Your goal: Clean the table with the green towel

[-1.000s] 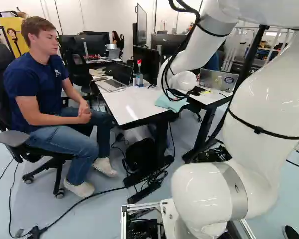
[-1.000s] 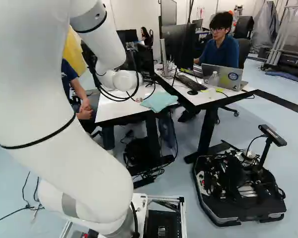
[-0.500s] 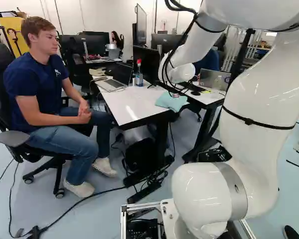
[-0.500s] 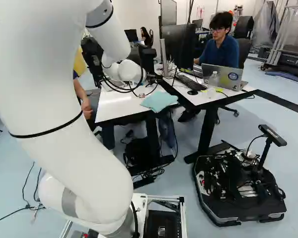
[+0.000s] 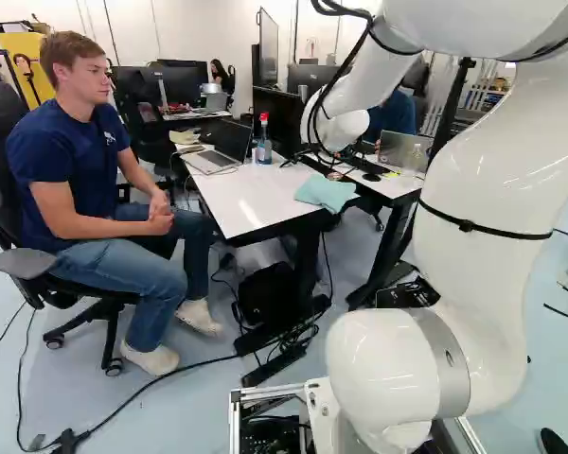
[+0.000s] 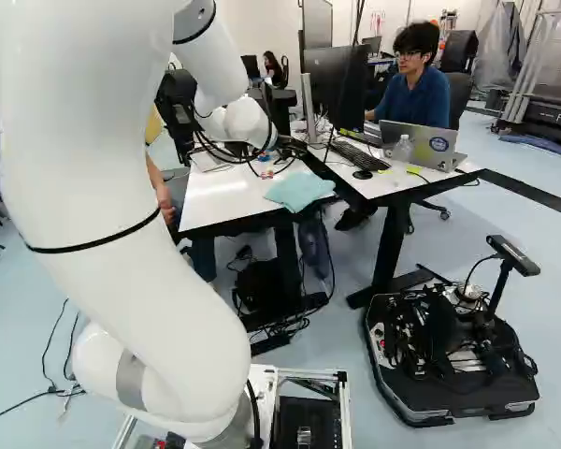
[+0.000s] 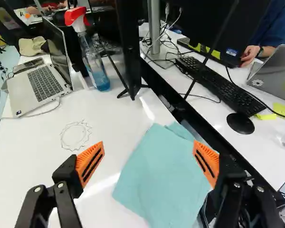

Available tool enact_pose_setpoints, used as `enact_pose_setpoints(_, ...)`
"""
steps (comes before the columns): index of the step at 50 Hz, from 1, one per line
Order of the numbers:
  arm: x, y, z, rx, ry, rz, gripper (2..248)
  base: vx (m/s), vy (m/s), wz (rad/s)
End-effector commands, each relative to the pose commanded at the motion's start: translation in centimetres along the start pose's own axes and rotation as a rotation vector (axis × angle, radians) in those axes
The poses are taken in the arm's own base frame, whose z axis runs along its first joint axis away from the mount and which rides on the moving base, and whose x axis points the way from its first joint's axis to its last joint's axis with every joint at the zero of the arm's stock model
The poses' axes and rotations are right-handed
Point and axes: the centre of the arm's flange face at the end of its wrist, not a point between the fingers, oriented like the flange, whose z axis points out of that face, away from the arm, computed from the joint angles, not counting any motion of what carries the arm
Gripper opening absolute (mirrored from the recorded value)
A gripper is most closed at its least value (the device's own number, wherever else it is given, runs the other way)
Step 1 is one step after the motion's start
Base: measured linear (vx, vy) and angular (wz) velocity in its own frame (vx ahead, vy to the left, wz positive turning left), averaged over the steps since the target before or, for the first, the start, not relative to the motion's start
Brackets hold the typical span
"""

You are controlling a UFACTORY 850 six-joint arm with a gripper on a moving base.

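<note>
Spread on the white table (image 5: 251, 203) near its corner, the pale green-blue towel (image 5: 326, 192) lies mostly flat, with a folded corner. My gripper (image 6: 266, 173) hangs above the table beyond the towel (image 6: 299, 191) in the right base view, small and partly masked by cables. In the wrist view my gripper (image 7: 148, 147) stands wide open above the table, nothing gripped. The towel (image 7: 164, 175) shows below and between its fingers, reaching toward the right finger. A faint ring-shaped mark (image 7: 76, 136) is on the table beside the other finger.
Along the table stand an open laptop (image 7: 40, 80), a spray bottle (image 7: 96, 66) and a monitor (image 7: 128, 42). The adjoining desk holds a keyboard (image 7: 216, 83), mouse (image 7: 240, 123) and laptop (image 6: 419, 145). A person sits beside the table. A low wheeled machine (image 6: 453, 374) is on the floor.
My arm has swung a little and its wrist has moved up and rightward in the right base view. The base, table and towel show no shift.
</note>
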Motion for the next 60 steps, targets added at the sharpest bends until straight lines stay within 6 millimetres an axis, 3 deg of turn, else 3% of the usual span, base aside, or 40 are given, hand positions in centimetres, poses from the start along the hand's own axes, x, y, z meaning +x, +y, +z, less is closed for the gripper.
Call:
enact_pose_setpoints(27, 0.5, 0.8, 1.4, -0.011, -0.162, 0.009, 247, 0.000, 0.000, 0.000)
enact_pose_setpoints(60, 1.2, 1.5, 3.8, -0.021, -0.180, 0.017, 247, 0.000, 0.000, 0.000)
